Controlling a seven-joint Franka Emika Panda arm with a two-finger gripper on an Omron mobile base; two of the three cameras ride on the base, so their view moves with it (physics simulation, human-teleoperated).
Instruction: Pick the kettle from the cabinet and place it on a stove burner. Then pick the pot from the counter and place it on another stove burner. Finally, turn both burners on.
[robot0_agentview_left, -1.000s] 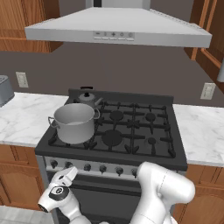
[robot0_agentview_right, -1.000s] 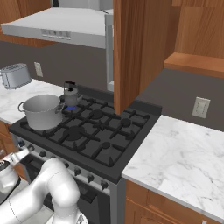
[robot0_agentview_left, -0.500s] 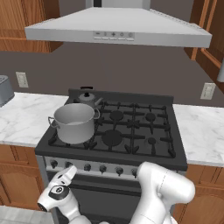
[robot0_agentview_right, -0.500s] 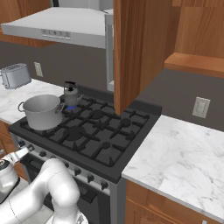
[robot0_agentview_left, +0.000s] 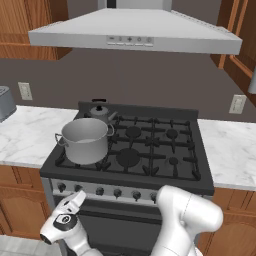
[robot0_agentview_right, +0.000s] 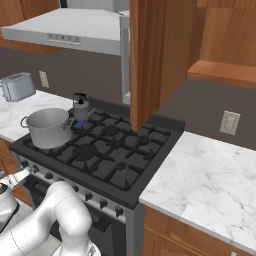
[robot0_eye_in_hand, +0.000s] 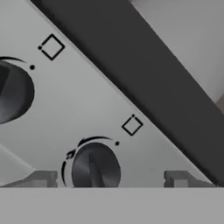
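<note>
The pot (robot0_agentview_left: 85, 141) (robot0_agentview_right: 47, 128) stands on the front-left stove burner. Behind it the small kettle (robot0_agentview_left: 101, 112) (robot0_agentview_right: 80, 106) sits on the back-left burner, with a blue flame (robot0_agentview_right: 80, 121) under it. My gripper (robot0_agentview_left: 76, 199) (robot0_agentview_right: 16, 177) is low in front of the range, at the left end of the knob row. In the hand view my gripper (robot0_eye_in_hand: 109, 179) is open, its fingertips (robot0_eye_in_hand: 41, 178) standing apart on either side of a dark knob (robot0_eye_in_hand: 94, 168). A second knob (robot0_eye_in_hand: 13, 92) lies further along the panel. The cabinet (robot0_agentview_right: 155, 55) hangs above the stove's right.
The other burners (robot0_agentview_left: 128, 157) carry nothing. White marble counter (robot0_agentview_left: 25, 135) (robot0_agentview_right: 210, 185) runs on both sides of the range. A toaster (robot0_agentview_right: 17, 86) stands at the far left, and the grey hood (robot0_agentview_left: 135, 35) hangs over the stove.
The gripper's fingers have spread wider around the knob. The arm has drawn back a little; the pot and the kettle have stayed in place.
</note>
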